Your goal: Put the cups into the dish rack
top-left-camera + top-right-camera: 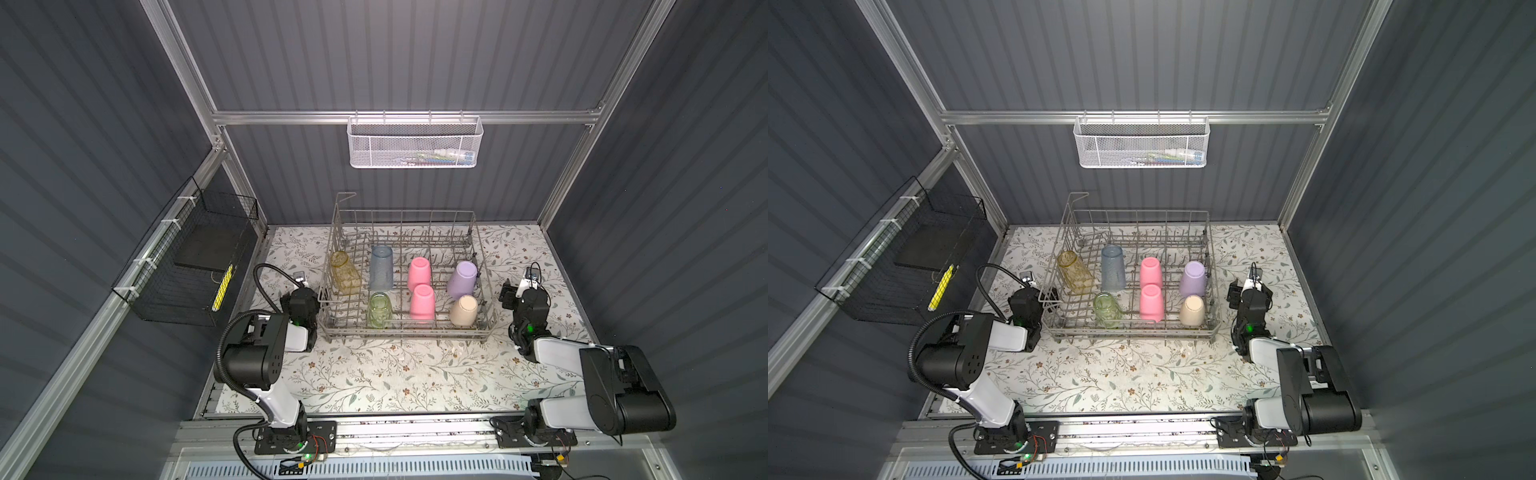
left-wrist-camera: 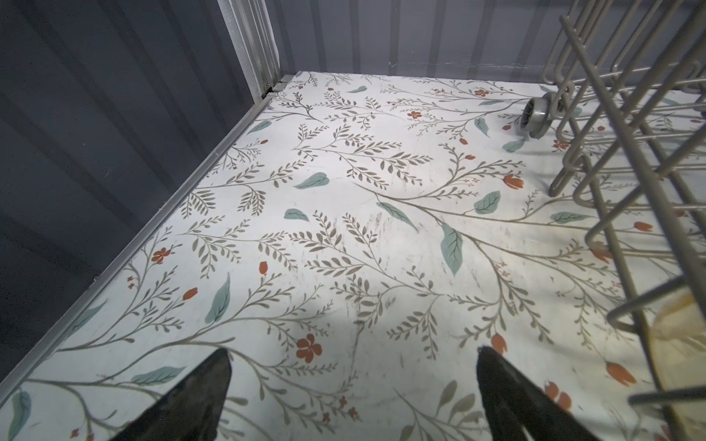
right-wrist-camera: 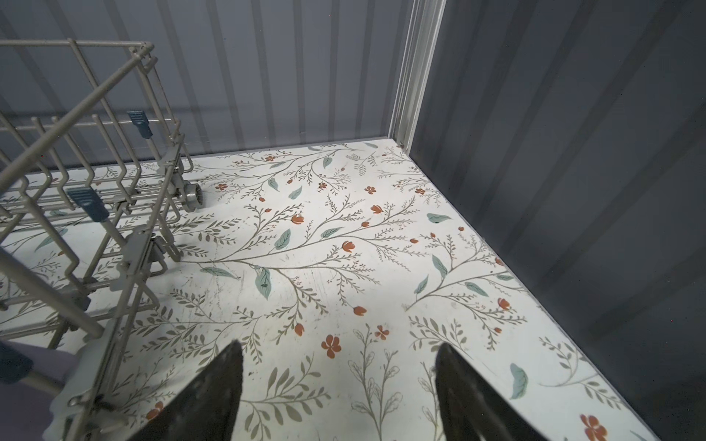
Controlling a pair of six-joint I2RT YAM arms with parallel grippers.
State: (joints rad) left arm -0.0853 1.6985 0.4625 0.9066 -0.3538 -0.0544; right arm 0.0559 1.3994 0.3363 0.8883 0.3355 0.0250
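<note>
Jaws are standing wide and empty on our left gripper (image 2: 353,355) and right gripper (image 3: 340,349), beside the dish rack (image 1: 405,331). All seven cups (image 1: 422,302) are sitting inside it. We are judging loading done, so retreating wants clearance from its wires.

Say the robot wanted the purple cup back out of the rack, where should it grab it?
Probably from above, the right gripper closing across the round sides of the lavender cup just below its upturned base. It looks mouth-down beside the right wall of the dish rack, whose wires would block a sideways reach.
</note>
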